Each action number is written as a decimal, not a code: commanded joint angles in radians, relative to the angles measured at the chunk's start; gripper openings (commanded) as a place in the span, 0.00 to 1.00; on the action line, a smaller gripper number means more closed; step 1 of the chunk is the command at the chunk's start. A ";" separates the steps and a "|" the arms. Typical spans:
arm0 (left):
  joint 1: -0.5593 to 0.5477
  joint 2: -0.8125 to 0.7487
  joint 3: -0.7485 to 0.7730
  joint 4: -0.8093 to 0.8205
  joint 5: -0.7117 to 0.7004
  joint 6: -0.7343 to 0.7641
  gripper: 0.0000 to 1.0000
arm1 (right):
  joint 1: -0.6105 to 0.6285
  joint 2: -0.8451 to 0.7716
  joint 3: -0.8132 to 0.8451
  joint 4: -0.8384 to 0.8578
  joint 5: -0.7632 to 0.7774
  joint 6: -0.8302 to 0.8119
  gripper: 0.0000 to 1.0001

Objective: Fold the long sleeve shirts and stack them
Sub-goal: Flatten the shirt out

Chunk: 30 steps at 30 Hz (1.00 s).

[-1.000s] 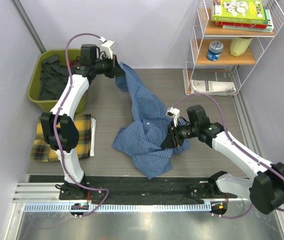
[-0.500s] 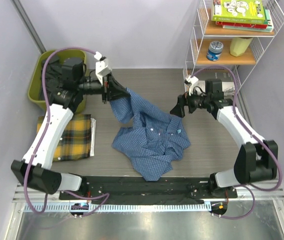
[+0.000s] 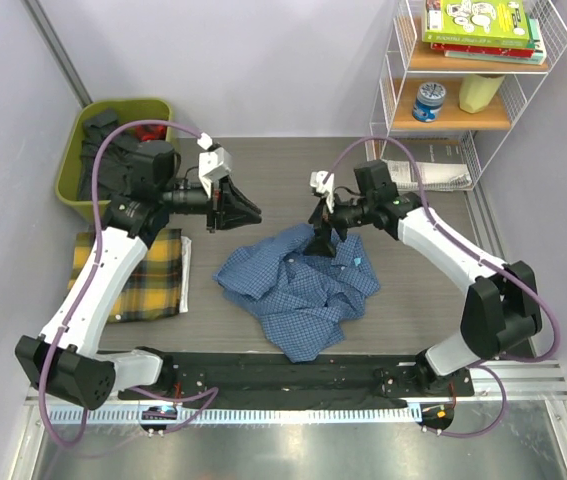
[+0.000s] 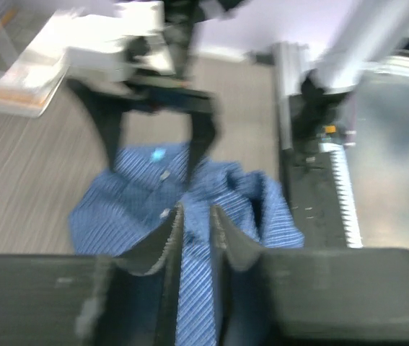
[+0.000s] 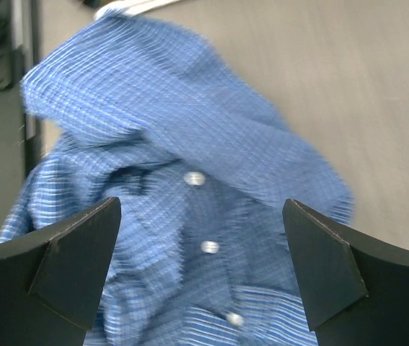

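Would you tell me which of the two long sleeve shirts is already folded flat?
The yellow plaid shirt, lying folded beside the green bin; the blue checked shirt is a crumpled heap at mid-table.

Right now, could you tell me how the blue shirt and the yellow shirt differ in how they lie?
The blue shirt is a crumpled, spread-out heap mid-table, while the yellow shirt lies folded flat at the left side. The blue shirt has a fine small check; the yellow shirt has a bold dark plaid. The right gripper partly hides the blue shirt, while the left arm partly hides the yellow shirt. Both are patterned cloth resting on the table.
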 commanded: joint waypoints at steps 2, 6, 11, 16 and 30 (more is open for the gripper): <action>0.016 0.034 -0.021 -0.131 -0.373 0.043 0.31 | 0.022 0.072 0.018 0.051 0.138 -0.009 0.99; 0.056 0.080 -0.069 -0.195 -0.433 0.018 0.45 | 0.025 0.204 0.127 0.058 0.178 0.045 0.99; 0.199 0.114 -0.159 -0.211 -0.394 -0.078 0.57 | 0.065 0.346 0.267 0.009 0.158 0.030 1.00; 0.301 0.116 -0.206 -0.256 -0.346 -0.098 0.63 | 0.138 0.420 0.350 -0.112 0.090 -0.082 0.98; 0.353 0.079 -0.227 -0.299 -0.315 -0.014 0.63 | 0.178 0.383 0.505 -0.541 0.057 -0.250 0.76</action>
